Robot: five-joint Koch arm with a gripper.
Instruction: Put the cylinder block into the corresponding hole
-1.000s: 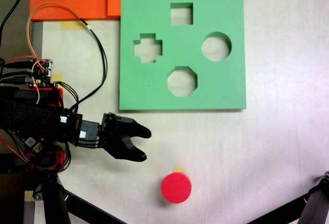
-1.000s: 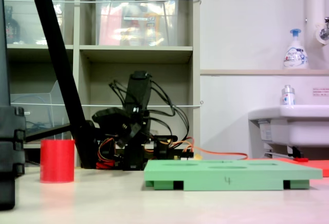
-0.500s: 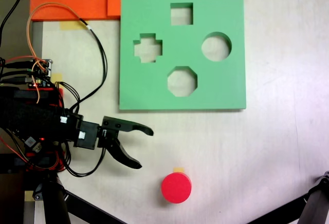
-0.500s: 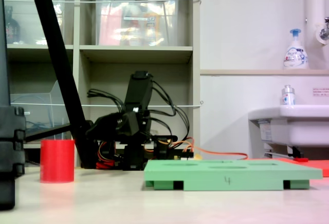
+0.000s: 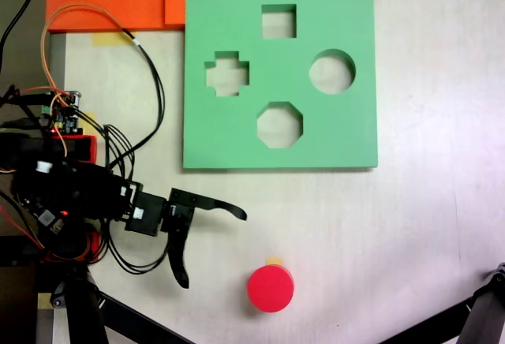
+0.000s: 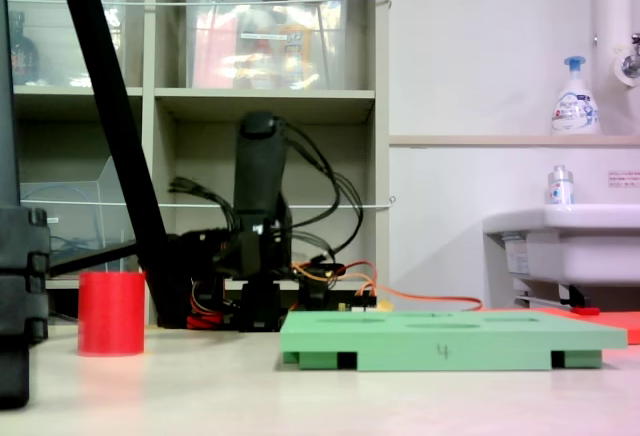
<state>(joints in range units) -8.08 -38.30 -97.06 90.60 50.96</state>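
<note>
Here the gripper (image 5: pixel 213 248) is gaping wide with nothing between its jaws, reaching across the table (image 5: pixel 410 226) toward the cylinder block (image 5: pixel 271 288), which is standing apart from it near the first exterior view's bottom edge. The corresponding hole (image 5: pixel 331 72) is sitting unfilled in the green board (image 5: pixel 347 139), well apart from the block.

Red cylinder (image 5: pixel 271 288) stands upright on table, flat round top up, well apart from green board (image 5: pixel 237 135). Round hole (image 5: pixel 331 72) empty, on board's right side in the first exterior view, beside octagon cutout.
</note>
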